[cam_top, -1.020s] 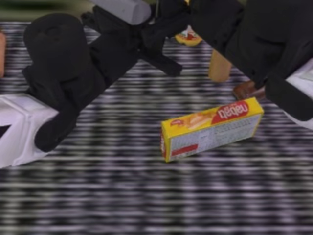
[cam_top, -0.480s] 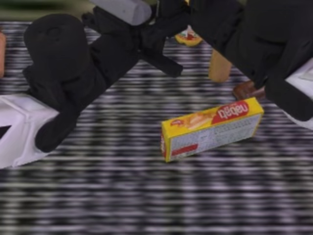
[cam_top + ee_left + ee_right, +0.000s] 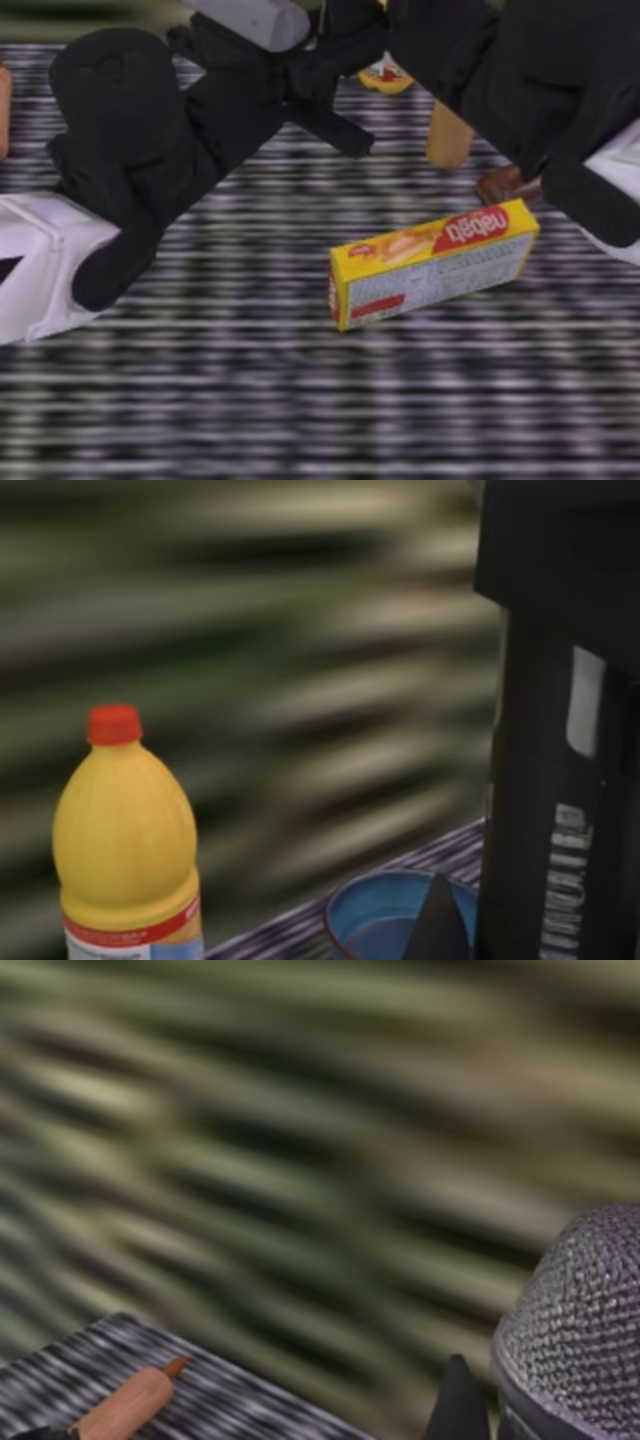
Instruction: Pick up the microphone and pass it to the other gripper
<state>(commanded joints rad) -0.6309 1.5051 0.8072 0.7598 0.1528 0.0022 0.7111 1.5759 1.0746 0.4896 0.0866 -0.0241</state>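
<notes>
Top view: nothing moved since earlier; both claws at microphone (image 3: 335, 128), grip cannot tell

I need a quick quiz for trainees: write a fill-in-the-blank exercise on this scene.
1. The box lying on the striped table is mainly ____ in colour.
2. In the left wrist view, the yellow bottle has a ____ cap.
3. Beside that bottle stands a ____ bowl.
4. In the right wrist view, the microphone shows its grey ____ head.

Missing words: yellow; red; blue; mesh
</notes>
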